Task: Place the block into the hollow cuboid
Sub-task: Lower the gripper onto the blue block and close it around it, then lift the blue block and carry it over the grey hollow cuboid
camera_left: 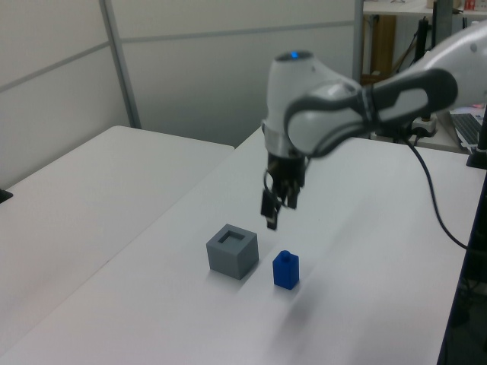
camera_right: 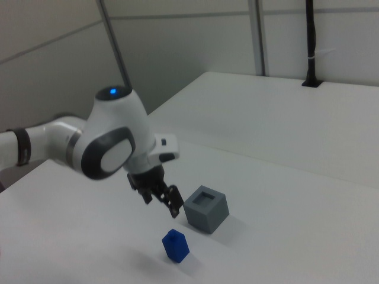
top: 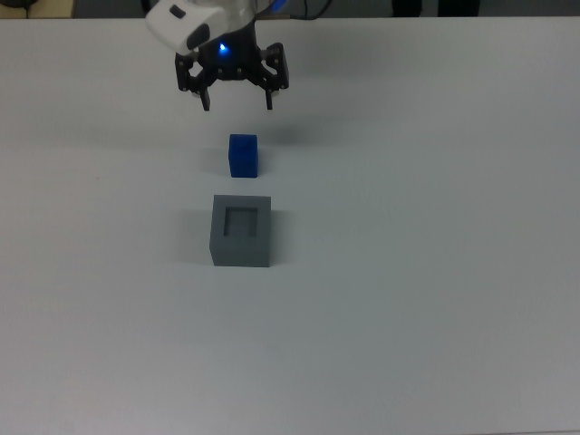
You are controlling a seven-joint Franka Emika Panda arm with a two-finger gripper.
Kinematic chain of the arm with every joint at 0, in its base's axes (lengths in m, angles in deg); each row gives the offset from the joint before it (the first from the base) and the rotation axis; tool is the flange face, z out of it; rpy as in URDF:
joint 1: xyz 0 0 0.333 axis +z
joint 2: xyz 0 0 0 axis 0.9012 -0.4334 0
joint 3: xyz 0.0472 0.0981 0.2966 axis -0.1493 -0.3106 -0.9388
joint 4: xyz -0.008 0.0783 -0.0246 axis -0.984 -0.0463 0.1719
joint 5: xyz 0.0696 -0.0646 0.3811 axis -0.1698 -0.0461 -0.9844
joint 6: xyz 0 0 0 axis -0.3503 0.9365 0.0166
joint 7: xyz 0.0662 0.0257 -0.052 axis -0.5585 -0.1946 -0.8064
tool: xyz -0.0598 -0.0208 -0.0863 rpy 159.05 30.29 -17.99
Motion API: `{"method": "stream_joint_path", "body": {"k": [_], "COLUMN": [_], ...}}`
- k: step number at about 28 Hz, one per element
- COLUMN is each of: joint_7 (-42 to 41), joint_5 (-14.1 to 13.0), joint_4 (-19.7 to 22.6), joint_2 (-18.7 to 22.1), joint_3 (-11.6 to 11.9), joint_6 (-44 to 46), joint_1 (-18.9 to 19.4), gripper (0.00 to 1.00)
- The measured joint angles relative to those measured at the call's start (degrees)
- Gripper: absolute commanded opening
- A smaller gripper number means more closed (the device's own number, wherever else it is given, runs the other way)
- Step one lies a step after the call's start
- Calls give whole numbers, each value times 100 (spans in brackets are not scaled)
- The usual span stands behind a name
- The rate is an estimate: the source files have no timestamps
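Blue: one block [top: 243,155]; one grey hollow cuboid [top: 242,230]; one arm's jaws spread, empty.

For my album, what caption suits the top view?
Open gripper hovering above a blue block, grey hollow cuboid waiting empty nearby.

Even, soft overhead light, fairly bright. White counter [top: 435,299] shows no glare. My arm [camera_left: 335,114] drops a faint diffuse shadow there; the block [top: 243,155] and hollow cuboid [top: 242,230] cast soft short ones. All views slightly soft, grainy.
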Motion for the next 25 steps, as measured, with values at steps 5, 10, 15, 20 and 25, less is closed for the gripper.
{"method": "stream_joint_path", "body": {"k": [5, 10, 15, 20, 25], "joint_7": [-215, -280, -307, -313, -309], "joint_5": [3, 158, 269, 356, 369], "joint_4": [523, 746, 921, 944, 943], "joint_2": [111, 70, -94, -354, -577], "joint_3": [0, 0, -3, -17, -28], "joint_6": [-354, -518, -841, -994, -1311], "joint_1": [3, 3, 18, 92, 101], "gripper": [100, 100, 100, 100, 90]}}
